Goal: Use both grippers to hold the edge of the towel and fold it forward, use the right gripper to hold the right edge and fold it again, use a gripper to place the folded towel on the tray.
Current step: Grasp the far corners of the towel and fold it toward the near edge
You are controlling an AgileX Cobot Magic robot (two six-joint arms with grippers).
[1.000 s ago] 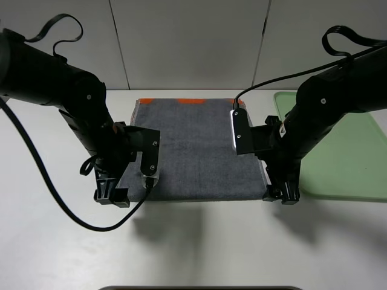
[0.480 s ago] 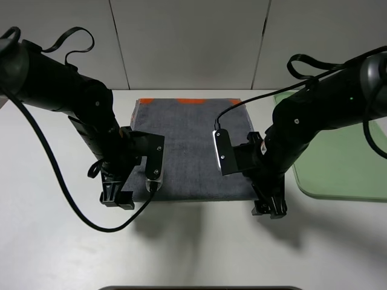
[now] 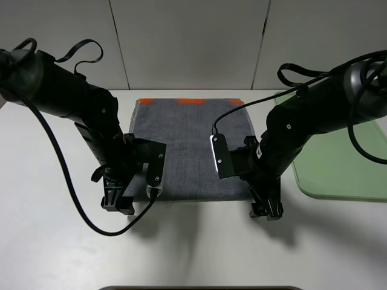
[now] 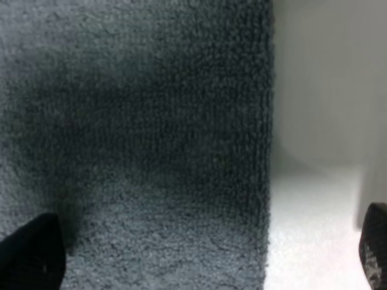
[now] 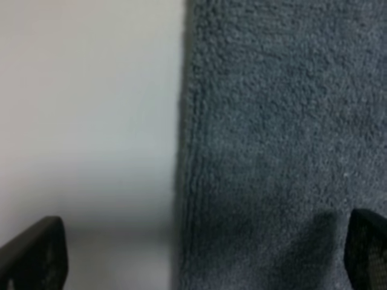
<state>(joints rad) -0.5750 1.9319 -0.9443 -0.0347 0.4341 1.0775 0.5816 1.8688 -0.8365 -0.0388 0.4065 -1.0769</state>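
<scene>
The dark grey towel (image 3: 187,139) lies flat on the white table, its orange band (image 3: 190,101) at the far end. My left gripper (image 3: 118,204) stands at the towel's near left corner, and my right gripper (image 3: 265,211) at its near right corner. In the left wrist view the left gripper (image 4: 202,254) is open, its fingertips (image 4: 30,254) set on either side of the towel's edge (image 4: 266,151). The right gripper (image 5: 199,254) is open too, straddling the towel's hem (image 5: 184,151). Neither holds any cloth. The pale green tray (image 3: 338,163) sits at the right.
Black cables (image 3: 66,193) loop from both arms over the table. A pale panelled wall (image 3: 193,42) closes the back. A dark object (image 3: 199,288) shows at the near edge of the exterior view. Bare white table (image 3: 193,248) stretches in front of the towel.
The right arm has swung left, off the tray side, to the towel's near right corner. The left arm has shifted slightly right and nearer. Both grippers stayed open.
</scene>
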